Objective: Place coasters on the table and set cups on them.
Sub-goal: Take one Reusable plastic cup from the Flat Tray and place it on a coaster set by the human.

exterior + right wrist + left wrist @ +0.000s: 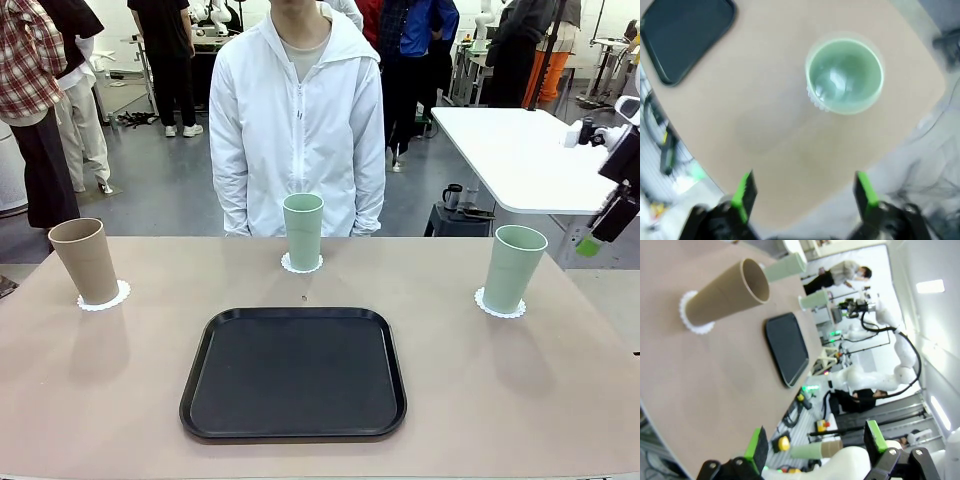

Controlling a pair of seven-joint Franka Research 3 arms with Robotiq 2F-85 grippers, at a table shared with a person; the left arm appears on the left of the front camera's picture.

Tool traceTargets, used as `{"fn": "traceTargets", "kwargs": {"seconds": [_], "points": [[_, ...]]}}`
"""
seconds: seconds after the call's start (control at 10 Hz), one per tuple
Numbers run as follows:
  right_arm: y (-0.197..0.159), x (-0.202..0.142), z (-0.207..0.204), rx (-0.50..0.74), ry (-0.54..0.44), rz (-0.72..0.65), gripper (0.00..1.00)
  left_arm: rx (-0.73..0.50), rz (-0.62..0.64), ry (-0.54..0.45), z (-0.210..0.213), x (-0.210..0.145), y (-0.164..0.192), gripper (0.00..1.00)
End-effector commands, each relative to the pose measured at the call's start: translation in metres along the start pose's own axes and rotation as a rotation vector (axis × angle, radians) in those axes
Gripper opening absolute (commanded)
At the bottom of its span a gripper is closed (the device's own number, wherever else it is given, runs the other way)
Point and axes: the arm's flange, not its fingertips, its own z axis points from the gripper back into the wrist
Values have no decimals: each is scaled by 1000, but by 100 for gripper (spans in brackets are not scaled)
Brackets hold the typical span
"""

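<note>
Jaws wide apart and holding nothing on both sides: the left gripper hangs off past the bench edge with its green pads spread, and the right gripper looks straight down from high up, fingers parted, nothing between them. In the front view the right arm sits up and away at the right edge, clear of everything. Now the score on the bench: the tan cup stands upright on its doily at the left, the lacy rim peeking out around the base; the middle green cup stands on its coaster at the far edge, right in front of the person; and the right green cup is planted on the third coaster, its scalloped edge showing beneath. From the right wrist that cup is seen from above, open mouth up, a sliver of white lace at its lower left. The black tray lies bare in the middle, near side. So by my reading that is three coasters down, three cups up, each pair matched and well apart from the others. It looks as though the job is done, with nothing left but for the arms to pull back to rest.
</note>
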Motion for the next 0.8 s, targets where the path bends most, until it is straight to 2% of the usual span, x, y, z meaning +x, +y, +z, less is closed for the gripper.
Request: {"fn": "traceTargets", "kwargs": {"seconds": [0.0,0.2,0.4,0.5,0.7], "points": [[13,-14,5,93,166,-388,100,7,5,-2,0,-1,-1,100],[23,-14,14,219,229,-457,100,7,5,-2,0,-1,-1,100],[17,-12,14,228,161,-493,100,7,5,-2,0,-1,-1,100],[11,-16,16,321,47,-474,100,7,5,-2,0,-1,-1,100],[-15,-43,19,564,-298,-462,100,7,5,-2,0,-1,-1,100]]}}
